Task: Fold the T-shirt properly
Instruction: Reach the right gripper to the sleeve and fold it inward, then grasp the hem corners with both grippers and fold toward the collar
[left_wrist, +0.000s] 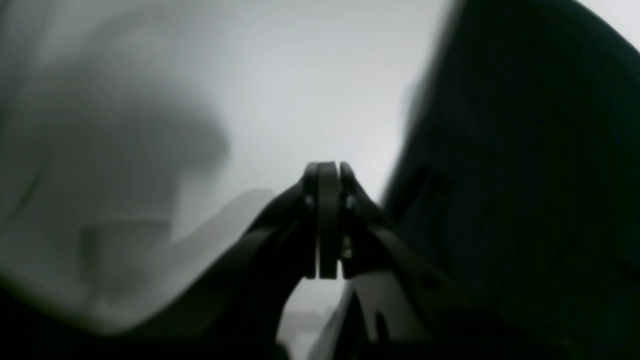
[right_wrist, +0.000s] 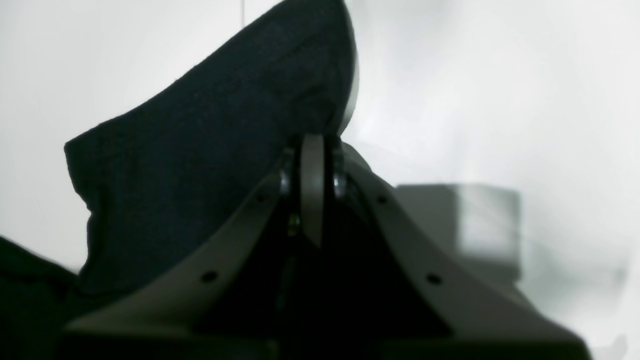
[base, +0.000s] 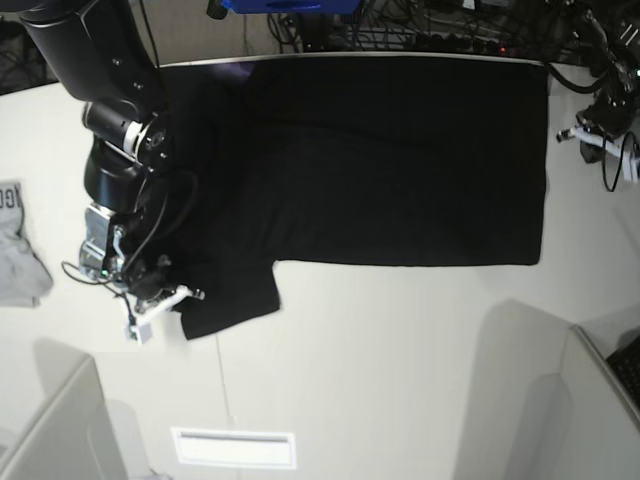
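Note:
The black T-shirt (base: 400, 160) lies spread flat across the far half of the white table (base: 400, 370), one sleeve (base: 230, 300) reaching toward the near left. My right gripper (base: 190, 294) sits at that sleeve's outer edge. In the right wrist view the right gripper (right_wrist: 315, 140) is shut, and black cloth (right_wrist: 210, 150) lies at and beyond its tips. My left gripper (base: 572, 134) is off the shirt's far right edge. In the left wrist view the left gripper (left_wrist: 327, 167) is shut with nothing in it, and the dark cloth (left_wrist: 525, 175) is on the right.
A small light-grey garment (base: 15, 250) lies at the table's left edge. A white label strip (base: 233, 447) is near the front edge. Grey partitions stand at the near left (base: 60, 430) and near right (base: 590, 400). Cables (base: 450, 25) crowd the back.

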